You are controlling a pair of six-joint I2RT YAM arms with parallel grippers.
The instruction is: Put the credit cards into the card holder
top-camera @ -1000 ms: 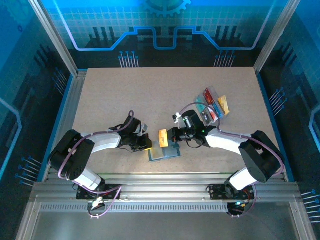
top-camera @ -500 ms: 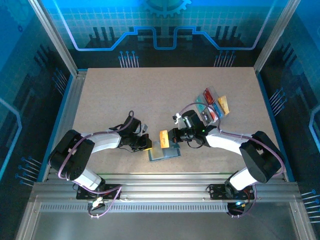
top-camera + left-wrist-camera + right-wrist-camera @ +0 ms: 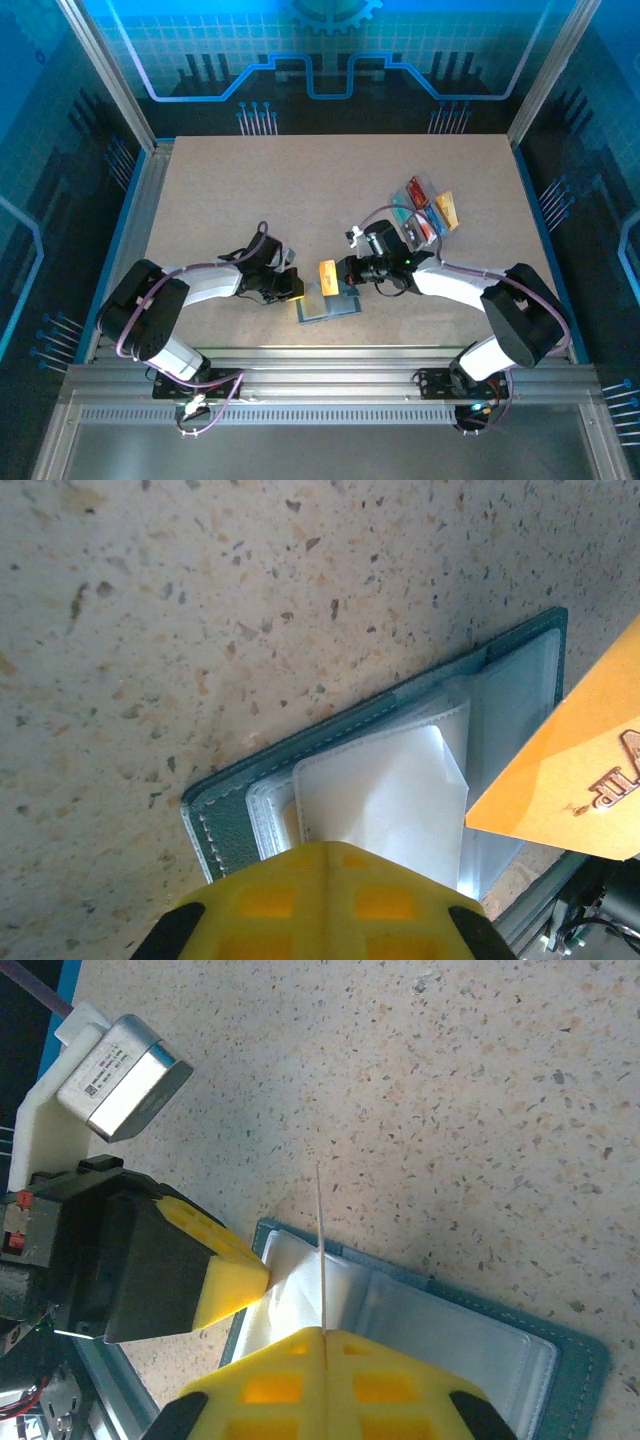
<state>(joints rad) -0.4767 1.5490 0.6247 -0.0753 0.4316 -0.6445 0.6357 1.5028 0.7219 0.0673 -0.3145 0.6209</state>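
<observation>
The card holder (image 3: 325,305) lies open near the table's front edge, slate-blue with clear sleeves (image 3: 385,780). My left gripper (image 3: 330,848) is shut on the edge of one clear sleeve at the card holder's (image 3: 228,825) left end and lifts it a little. My right gripper (image 3: 324,1332) is shut on an orange credit card (image 3: 320,1245), seen edge-on and upright just above the raised sleeve of the card holder (image 3: 570,1360). That orange card (image 3: 580,780) hangs beside the sleeve's open side. From above, the orange card (image 3: 327,277) sits between the left gripper (image 3: 293,288) and the right gripper (image 3: 342,272).
A clear compartment tray (image 3: 424,212) stands at the right, behind the right arm, with red (image 3: 418,190), teal and orange (image 3: 447,210) credit cards in it. The metal rail of the table's front edge (image 3: 320,365) runs just in front of the card holder.
</observation>
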